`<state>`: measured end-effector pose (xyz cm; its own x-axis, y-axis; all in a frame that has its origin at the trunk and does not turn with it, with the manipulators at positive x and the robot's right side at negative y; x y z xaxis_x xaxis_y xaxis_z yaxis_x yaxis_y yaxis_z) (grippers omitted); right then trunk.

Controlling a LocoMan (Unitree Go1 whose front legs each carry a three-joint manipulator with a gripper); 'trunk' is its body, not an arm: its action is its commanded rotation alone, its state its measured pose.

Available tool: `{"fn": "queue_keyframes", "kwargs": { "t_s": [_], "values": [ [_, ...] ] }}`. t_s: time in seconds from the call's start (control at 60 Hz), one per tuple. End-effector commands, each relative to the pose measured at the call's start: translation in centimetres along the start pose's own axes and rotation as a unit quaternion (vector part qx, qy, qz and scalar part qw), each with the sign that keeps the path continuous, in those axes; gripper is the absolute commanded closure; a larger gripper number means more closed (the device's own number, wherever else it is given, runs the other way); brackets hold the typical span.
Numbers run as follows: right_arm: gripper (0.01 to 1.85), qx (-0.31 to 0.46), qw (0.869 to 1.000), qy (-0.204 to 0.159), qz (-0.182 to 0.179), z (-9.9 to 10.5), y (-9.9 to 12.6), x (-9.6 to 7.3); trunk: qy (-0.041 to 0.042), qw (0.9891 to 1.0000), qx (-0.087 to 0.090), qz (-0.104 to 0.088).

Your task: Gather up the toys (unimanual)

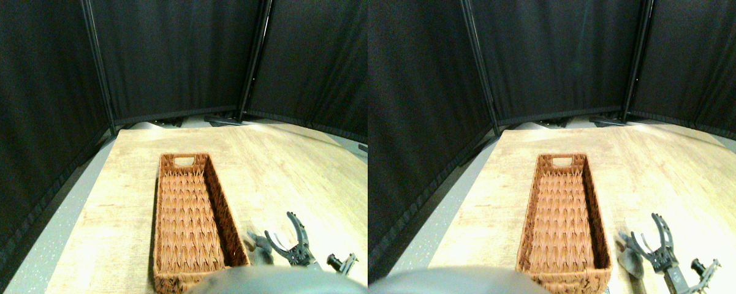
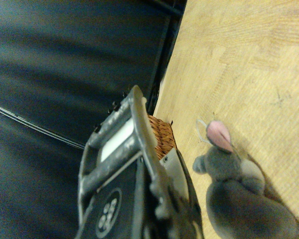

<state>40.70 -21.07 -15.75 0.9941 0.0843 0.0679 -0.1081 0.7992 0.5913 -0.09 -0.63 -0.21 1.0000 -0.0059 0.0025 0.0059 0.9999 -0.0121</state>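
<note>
**Q:** What occupied the centre of the stereo view?

**A:** A long brown wicker basket lay on the pale wood-grain tabletop, running from the middle of the frame down to the lower edge. A handle slot was cut in its far end wall. Its woven floor was bare. Black curtain panels on dark poles enclosed the table across the upper part of the frame.

**Q:** Where was the task's thing?

**A:** A grey plush toy lay on the tabletop at the lower right of the stereo view, just beside the basket's right wall and outside it. It was blurred there. The wrist view showed it more clearly: a grey plush toy with a pink ear and a thin white string loop, resting on the wood in the lower right of that frame.

**Q:** And the gripper?

**A:** The right gripper stood in the lower right corner of the stereo view, immediately right of the toy. Its two curved black jaws were spread apart in a wide fork, and nothing lay between them. In the wrist view the dark jaw frame filled the lower middle of the frame, close beside the toy; whether it touched the toy could not be told.
</note>
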Motion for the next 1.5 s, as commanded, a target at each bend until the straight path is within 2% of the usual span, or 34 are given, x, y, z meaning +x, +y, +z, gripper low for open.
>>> {"fn": "queue_keyframes", "kwargs": {
  "t_s": [0.017, 0.3, 0.35, 0.383, 0.45, 0.633, 0.8, 0.883, 1.0, 1.067, 1.083, 1.1, 1.117, 1.133, 1.233, 1.283, 1.35, 1.4, 1.5],
  "values": [
    [1.29, 0.022, 1.0, -0.017, 0.006, -0.1, 0.3, 0.0, 0.0064, 0.9994, -0.028, 0.019],
    [1.22, 0.097, 0.995, 0.009, -0.007, -1.5, 0.7, 0.9, 0.0107, 0.9982, -0.045, 0.037],
    [1.19, 0.126, 0.992, 0.016, -0.022, -1.8, 0.6, 1.1, 0.0104, 0.998, -0.048, 0.039],
    [1.18, 0.129, 0.991, 0.016, -0.023, -1.9, 0.6, 1.1, 0.0104, 0.998, -0.048, 0.039],
    [1.17, 0.182, 0.983, 0.017, -0.026, -2.1, 0.4, 1.1, 0.0133, 0.9978, -0.05, 0.042],
    [1.13, 0.252, 0.966, 0.03, -0.048, -2.8, -0.1, 1.1, 0.0161, 0.9976, -0.053, 0.042],
    [1.05, 0.266, 0.961, 0.025, -0.069, -3.6, -1.4, 0.8, 0.017, 0.9976, -0.051, 0.043],
    [1.07, 0.305, 0.949, 0.019, -0.074, -3.7, -2.0, 0.6, 0.0165, 0.9979, -0.049, 0.04],
    [1.06, 0.308, 0.948, 0.018, -0.083, -3.7, -2.4, 0.5, 0.0158, 0.9981, -0.047, 0.038],
    [0.96, 0.341, 0.934, 0.015, -0.108, -4.0, -2.8, 0.3, 0.0144, 0.9981, -0.047, 0.038],
    [0.94, 0.356, 0.926, 0.014, -0.122, -4.0, -2.8, 0.2, 0.0144, 0.9981, -0.047, 0.038],
    [0.94, 0.356, 0.926, 0.014, -0.122, -4.0, -2.8, 0.2, 0.0131, 0.9981, -0.046, 0.039],
    [0.93, 0.376, 0.917, 0.011, -0.135, -4.0, -2.9, 0.0, 0.013, 0.9981, -0.046, 0.039],
    [0.92, 0.386, 0.912, 0.012, -0.138, -4.1, -3.0, -0.1, 0.013, 0.9981, -0.046, 0.039],
    [0.88, 0.396, 0.906, 0.018, -0.15, -4.8, -3.9, -0.3, 0.0122, 0.998, -0.046, 0.041],
    [0.84, 0.391, 0.907, 0.019, -0.157, -5.0, -4.1, -0.5, 0.0122, 0.998, -0.046, 0.041],
    [0.81, 0.408, 0.897, 0.02, -0.171, -5.4, -4.6, -0.6, 0.0124, 0.998, -0.046, 0.042],
    [0.82, 0.407, 0.897, 0.022, -0.172, -5.6, -4.8, -0.7, 0.0124, 0.998, -0.046, 0.042],
    [0.85, 0.429, 0.885, 0.022, -0.181, -5.9, -5.2, -0.7, 0.0127, 0.998, -0.047, 0.042]
  ]
}}
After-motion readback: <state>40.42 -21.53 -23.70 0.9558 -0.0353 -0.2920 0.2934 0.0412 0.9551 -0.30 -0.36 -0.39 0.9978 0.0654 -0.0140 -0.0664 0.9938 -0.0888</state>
